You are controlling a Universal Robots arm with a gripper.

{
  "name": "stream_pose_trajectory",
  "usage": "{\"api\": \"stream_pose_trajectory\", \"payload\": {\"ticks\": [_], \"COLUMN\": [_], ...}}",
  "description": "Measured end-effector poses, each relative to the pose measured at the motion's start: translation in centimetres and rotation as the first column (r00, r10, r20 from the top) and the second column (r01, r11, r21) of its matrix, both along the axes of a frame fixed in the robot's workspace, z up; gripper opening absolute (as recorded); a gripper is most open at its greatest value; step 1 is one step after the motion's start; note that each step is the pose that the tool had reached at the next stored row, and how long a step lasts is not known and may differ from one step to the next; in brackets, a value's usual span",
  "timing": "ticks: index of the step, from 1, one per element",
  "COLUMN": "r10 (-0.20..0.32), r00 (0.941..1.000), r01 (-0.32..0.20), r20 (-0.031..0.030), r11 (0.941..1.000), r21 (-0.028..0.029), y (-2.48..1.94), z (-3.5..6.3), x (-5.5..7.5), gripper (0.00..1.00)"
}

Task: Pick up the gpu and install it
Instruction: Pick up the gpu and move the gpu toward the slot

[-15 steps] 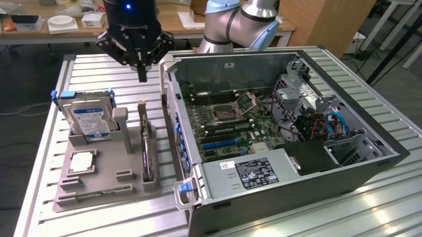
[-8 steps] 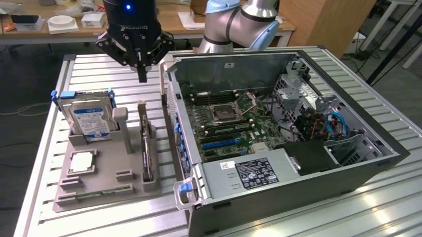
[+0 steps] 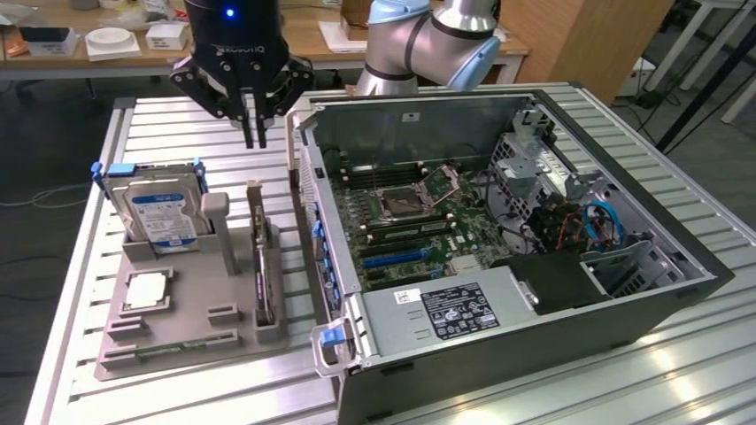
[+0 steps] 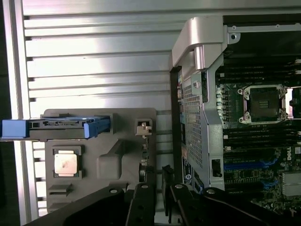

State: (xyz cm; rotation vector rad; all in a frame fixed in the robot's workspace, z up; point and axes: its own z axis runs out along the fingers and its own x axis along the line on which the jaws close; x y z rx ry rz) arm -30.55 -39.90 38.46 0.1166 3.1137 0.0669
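The gpu (image 3: pixel 261 266) is a thin dark card standing on edge in a slot of the grey fixture (image 3: pixel 177 328), on the side nearest the computer case (image 3: pixel 390 341). My gripper (image 3: pixel 254 137) hangs well above the fixture, pointing down, roughly in line with the card's far end. Its fingers stand a narrow gap apart with nothing between them. In the wrist view the gripper (image 4: pixel 161 193) sits over the fixture's edge, where the gpu (image 4: pixel 150 169) shows as a dark strip. The open case shows the motherboard with blue slots (image 3: pixel 396 257).
A silver hard drive (image 3: pixel 163 217) with a blue-white label stands upright in the fixture, with a processor chip (image 3: pixel 144 290) and a narrow memory stick (image 3: pixel 154 350) lying in front of it. The case's raised side wall (image 3: pixel 310 230) runs close beside the gpu. Desks with boxes stand behind.
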Motion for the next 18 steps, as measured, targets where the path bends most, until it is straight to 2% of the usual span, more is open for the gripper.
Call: {"api": "stream_pose_trajectory", "payload": {"ticks": [1, 2, 4, 18], "r10": [0.0, 0.0, 0.0, 0.0], "r00": [1.0, 1.0, 1.0, 1.0], "r01": [0.0, 0.0, 0.0, 0.0], "r20": [-0.0001, -0.0001, -0.0001, -0.0001], "r11": [1.0, 1.0, 1.0, 1.0], "r21": [-0.0001, 0.0, 0.0, 0.0], "y": [0.0, 0.0, 0.0, 0.0], "z": [0.0, 0.0, 0.0, -0.37], "x": [0.0, 0.0, 0.0, 0.0], "gripper": [0.23, 0.23, 0.36, 0.36]}}
